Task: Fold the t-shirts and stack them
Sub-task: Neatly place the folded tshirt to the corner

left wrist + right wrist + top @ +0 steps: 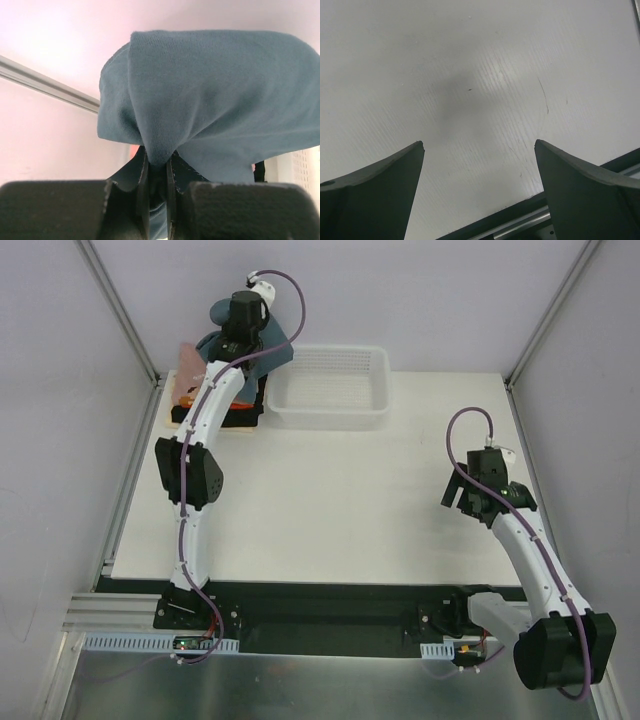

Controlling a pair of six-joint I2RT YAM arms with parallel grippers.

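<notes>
- table (330,500): white top. our right gripper (479,142) hangs over a bare patch of it, jaws spread wide, nothing between or near the fingers.
- white mesh basket (330,390): sits just to the right of our left fingers. its wall shows at the edge of the left wrist view. not part of the job.
- blue-grey t-shirt (210,100): in the air at the far left corner, a pinch of cloth caught between the left fingers. the rest balloons out beyond and above the fingertips and hangs down on both sides.
- it's bunched, so we can't call a long axis from here. no hem or sleeve line readable.
- folded stack (186,392): pink, orange-red, black and cream layers, lying below and slightly left of the left fingers. a sliver of orange-red shows just past the fingertips under the hanging cloth.
- left gripper (157,167): jaws almost fully closed, clamped on that one fold of the blue-grey tee.
- key relation: the tee is at the left fingers with the stack right under them, and the right arm is well apart across the table. so the left arm is the only one placed to act on it.
- our read: the tee looks too crumpled to count as folded. if it goes down like this it probably lands as a heap on the stack.
</notes>
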